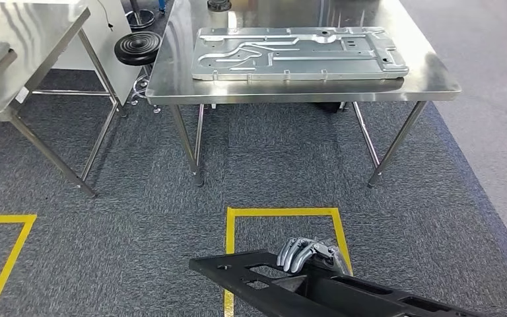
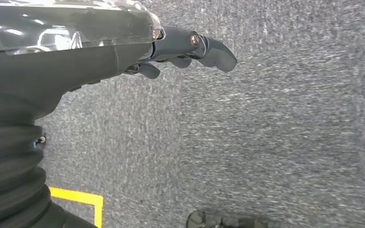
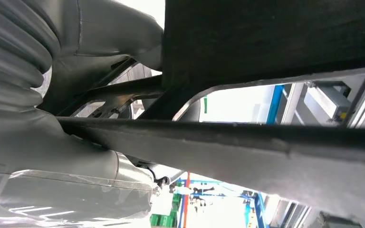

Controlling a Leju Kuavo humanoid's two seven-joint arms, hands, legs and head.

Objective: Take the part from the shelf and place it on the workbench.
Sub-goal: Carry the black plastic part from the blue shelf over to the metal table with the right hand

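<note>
You have the black part off the shelf, low in the head view, fingers of the right hand curled over its edge. The tabletop stands well ahead; the placing remains. The left wrist view shows your left hand over carpet, empty, fingers loosely extended.

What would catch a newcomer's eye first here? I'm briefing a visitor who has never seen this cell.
First, the big silver stamped metal plate lying flat on the steel workbench straight ahead. Next, the long black part low in the head view, with the right hand curled over its edge, above a yellow floor marking on grey carpet. The left hand hangs over the carpet, holding nothing.
</note>
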